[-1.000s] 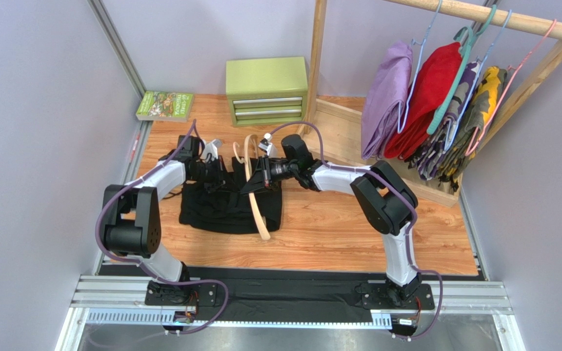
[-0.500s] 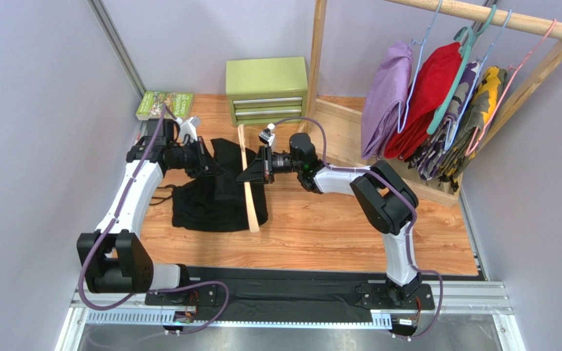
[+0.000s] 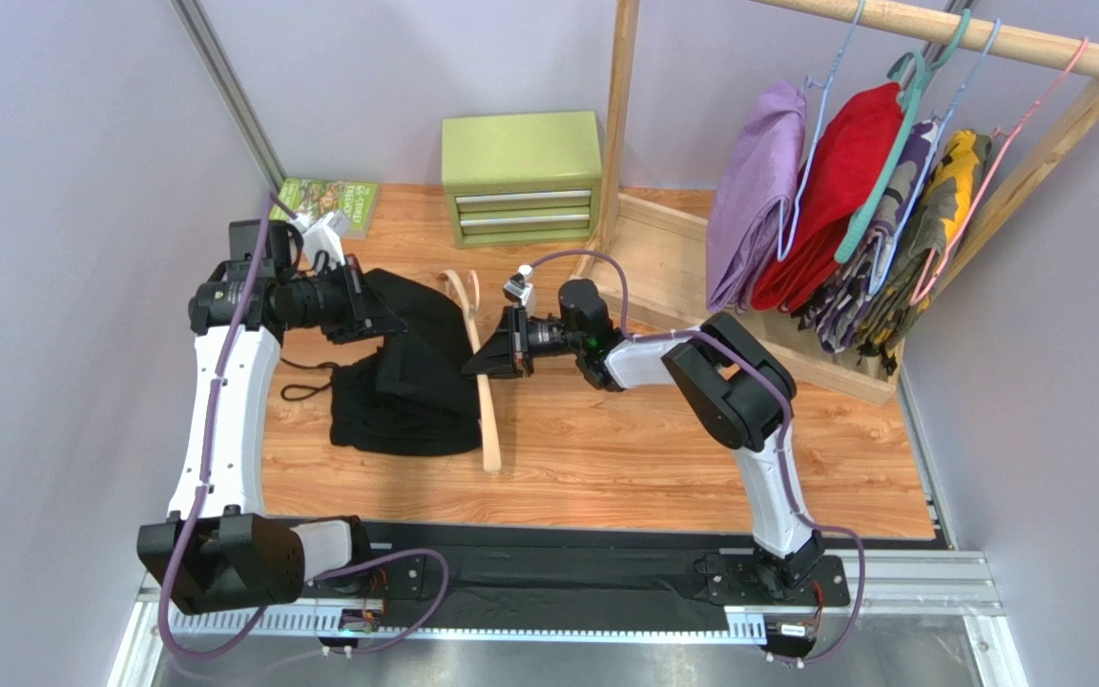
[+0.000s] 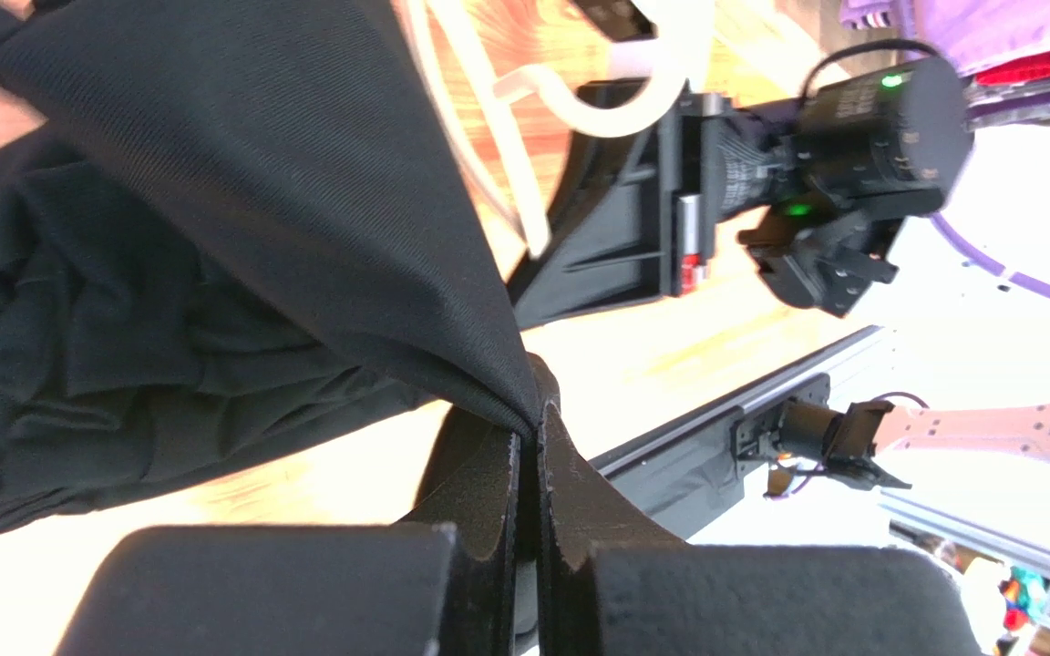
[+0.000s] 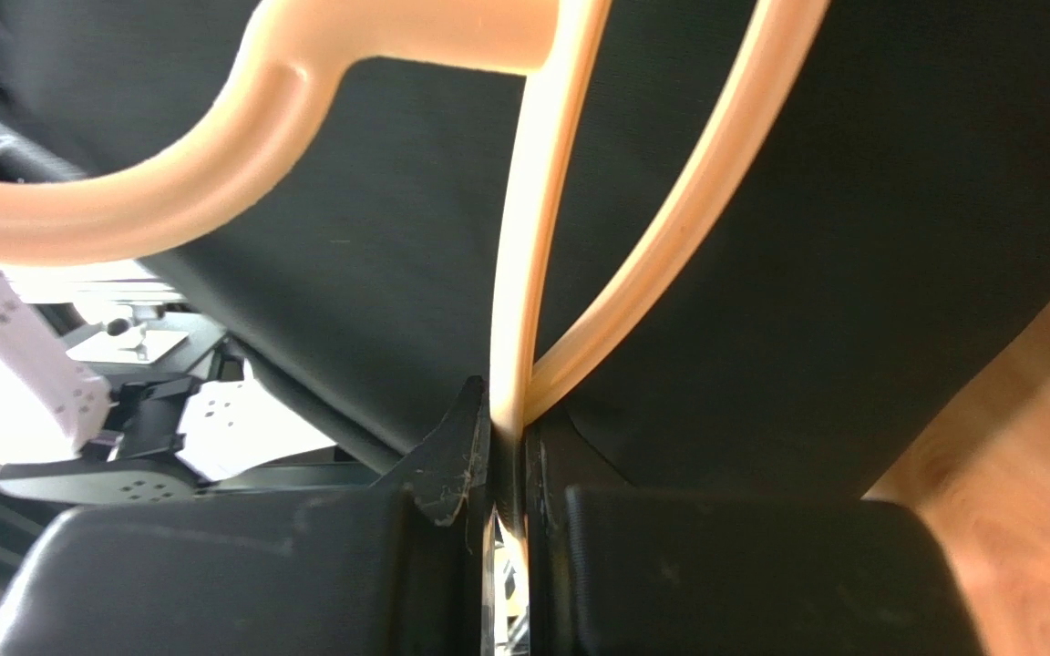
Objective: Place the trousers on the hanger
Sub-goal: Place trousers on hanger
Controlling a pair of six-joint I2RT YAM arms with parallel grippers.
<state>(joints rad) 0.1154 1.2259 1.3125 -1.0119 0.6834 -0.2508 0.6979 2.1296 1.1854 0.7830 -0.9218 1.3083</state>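
Note:
The black trousers (image 3: 405, 358) lie partly on the wooden table, one end lifted to the left. My left gripper (image 3: 369, 312) is shut on a fold of that cloth (image 4: 353, 246), raised above the table. The pale wooden hanger (image 3: 481, 365) stands tilted, its lower end near the table front of the trousers. My right gripper (image 3: 491, 354) is shut on the hanger's shoulder bar, with the trousers (image 5: 832, 246) hanging behind and through it. The hanger's hook (image 5: 216, 164) curves off to the left in the right wrist view.
A green drawer box (image 3: 521, 176) and a book (image 3: 323, 203) sit at the back. A wooden clothes rack (image 3: 942, 29) with purple, red and patterned garments on thin hangers stands at the right. Bare table lies in front and to the right of the trousers.
My left arm has swung up and to the left, pulling the held trouser end with it. The right gripper and hanger stayed nearly in place.

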